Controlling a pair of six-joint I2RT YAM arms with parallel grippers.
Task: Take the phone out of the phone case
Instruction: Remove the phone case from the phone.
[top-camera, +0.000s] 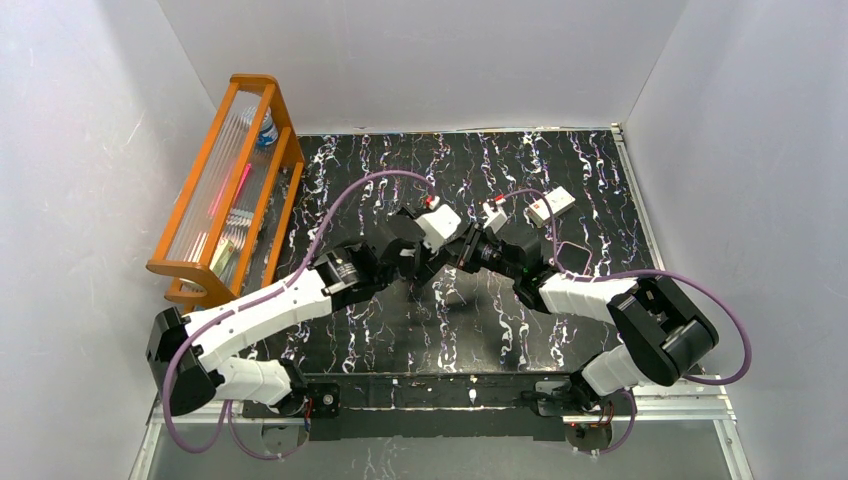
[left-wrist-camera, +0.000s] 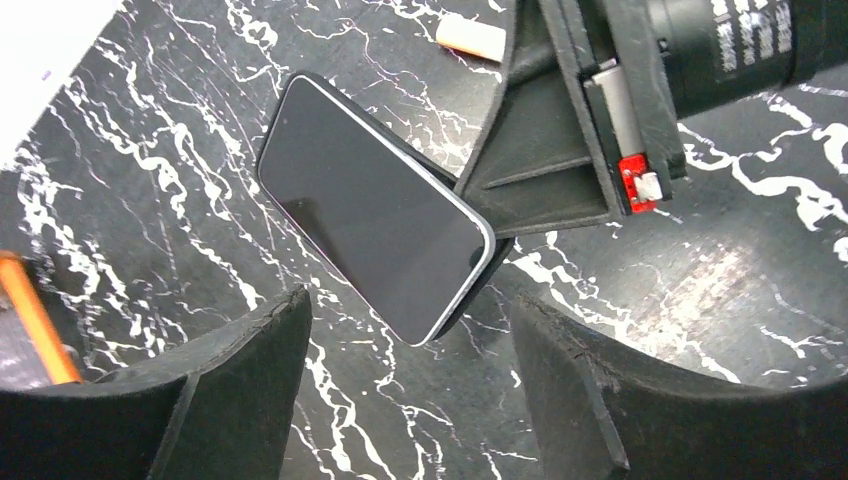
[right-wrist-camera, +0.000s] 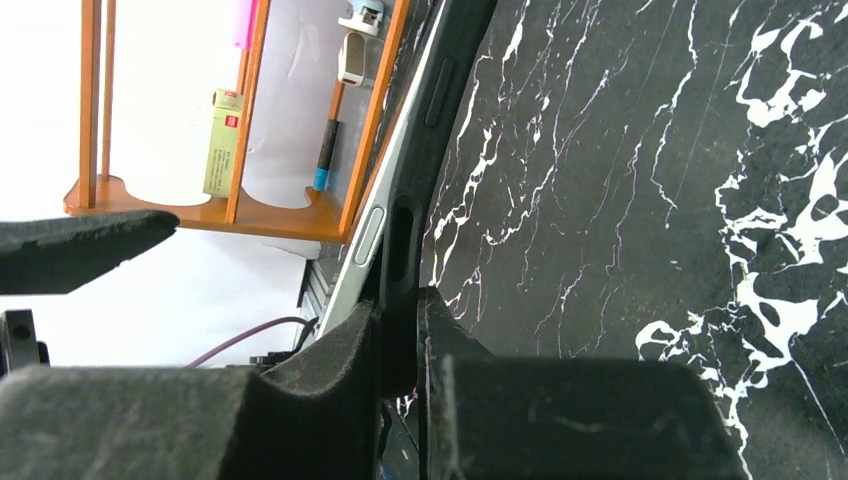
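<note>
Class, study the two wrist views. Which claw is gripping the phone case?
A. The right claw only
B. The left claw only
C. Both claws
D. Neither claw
A: the right claw is pinched shut on the edge of the phone case, while the left claw stands open, its fingers on either side of the phone without touching it.

Nothing was legible: white lettering on the black motor housing (left-wrist-camera: 745, 40) ran too small and cropped, and the red label on a pale box (right-wrist-camera: 222, 140) was blurred
</note>
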